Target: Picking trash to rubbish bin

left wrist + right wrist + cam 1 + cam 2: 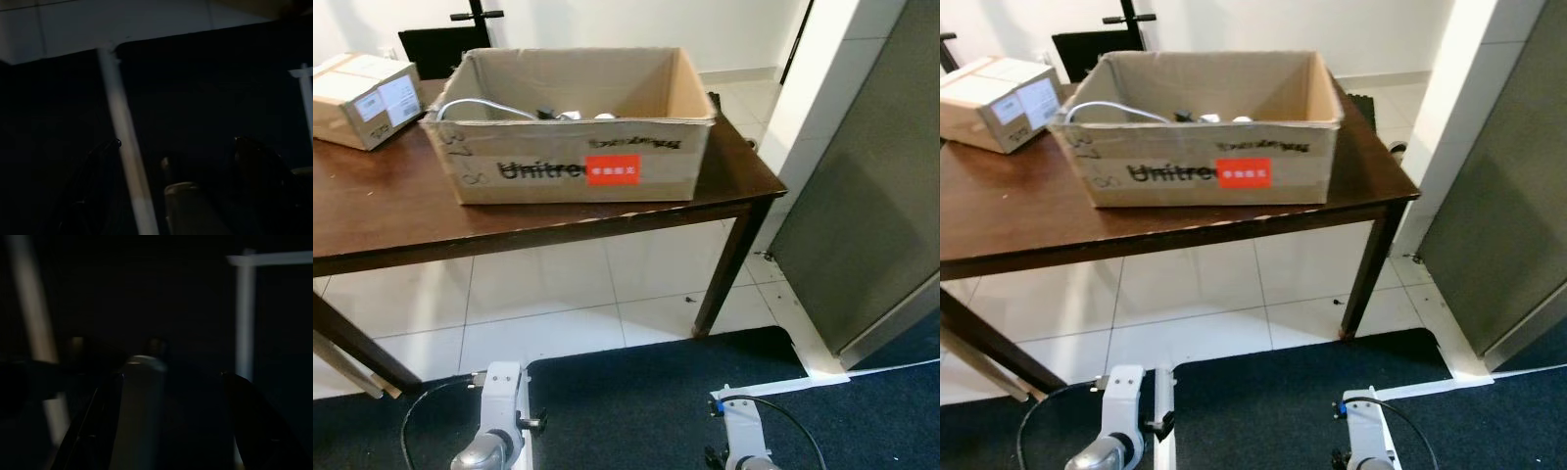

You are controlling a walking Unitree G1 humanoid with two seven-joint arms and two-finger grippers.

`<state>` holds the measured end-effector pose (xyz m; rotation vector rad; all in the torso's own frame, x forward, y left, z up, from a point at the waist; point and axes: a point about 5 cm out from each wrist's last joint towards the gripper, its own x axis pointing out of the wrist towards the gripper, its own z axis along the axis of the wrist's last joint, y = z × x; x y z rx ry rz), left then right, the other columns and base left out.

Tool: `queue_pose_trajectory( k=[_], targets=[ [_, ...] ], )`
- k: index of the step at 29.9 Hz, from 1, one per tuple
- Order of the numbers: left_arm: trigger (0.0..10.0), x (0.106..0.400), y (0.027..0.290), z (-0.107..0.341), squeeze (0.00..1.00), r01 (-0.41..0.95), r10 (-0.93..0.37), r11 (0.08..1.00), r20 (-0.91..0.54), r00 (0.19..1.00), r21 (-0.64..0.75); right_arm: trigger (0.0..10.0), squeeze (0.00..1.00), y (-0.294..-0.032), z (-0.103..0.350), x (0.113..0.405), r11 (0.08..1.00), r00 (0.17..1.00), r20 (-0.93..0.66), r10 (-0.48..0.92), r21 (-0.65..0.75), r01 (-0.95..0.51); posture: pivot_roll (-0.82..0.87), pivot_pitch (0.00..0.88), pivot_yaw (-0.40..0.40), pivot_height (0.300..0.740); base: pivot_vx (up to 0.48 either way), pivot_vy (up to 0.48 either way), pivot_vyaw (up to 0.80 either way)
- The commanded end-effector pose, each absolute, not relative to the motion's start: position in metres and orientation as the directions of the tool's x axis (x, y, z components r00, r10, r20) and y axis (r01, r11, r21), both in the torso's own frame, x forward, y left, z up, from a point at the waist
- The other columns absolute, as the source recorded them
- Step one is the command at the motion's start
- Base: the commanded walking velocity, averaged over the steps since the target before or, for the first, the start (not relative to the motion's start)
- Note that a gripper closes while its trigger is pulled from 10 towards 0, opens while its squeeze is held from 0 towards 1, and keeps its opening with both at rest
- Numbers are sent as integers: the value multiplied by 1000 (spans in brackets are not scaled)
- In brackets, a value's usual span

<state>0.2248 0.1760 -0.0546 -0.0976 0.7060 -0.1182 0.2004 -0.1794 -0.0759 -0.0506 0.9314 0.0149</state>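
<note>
Trash – no piece of it can be told apart; odd bits and a white cable (480, 104) lie in the cardboard box (578, 166) on the brown table (391, 220), ahead of and above both arms. Left gripper (176, 191) and right gripper (166, 421) hang low with fingers spread – neither nearer

I see a dark brown wooden table (401, 220) carrying a tan cardboard box (570, 127) with black lettering and a red label with white characters (613, 168). A white cable (480, 104) curls inside it. A smaller tan box (364, 98) beside it bears white labels. The floor is white tile (548, 294) with dark grout lines, meeting a dark navy carpet (626, 392) edged in white tape. On my right stands a grey panel (871, 206)
</note>
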Motion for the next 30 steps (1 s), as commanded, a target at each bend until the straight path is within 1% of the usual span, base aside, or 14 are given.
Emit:
queue_pose_trajectory(
  k=[1, 30],
  targets=[
    [10000, 218, 179, -59, 0, 69, -138, 989, -657, 741, -131, 10000, 0, -184, -79, 195, 999, 581, -814, -21, -45, -28, -14, 100, 30, 740, 0, 386, 0],
    [10000, 218, 183, -58, 0, 76, -144, 988, -656, 741, -132, 10000, 0, -181, -80, 193, 999, 578, -816, -17, -38, -24, -2, 108, 36, 740, 0, 374, 0]
  ],
)
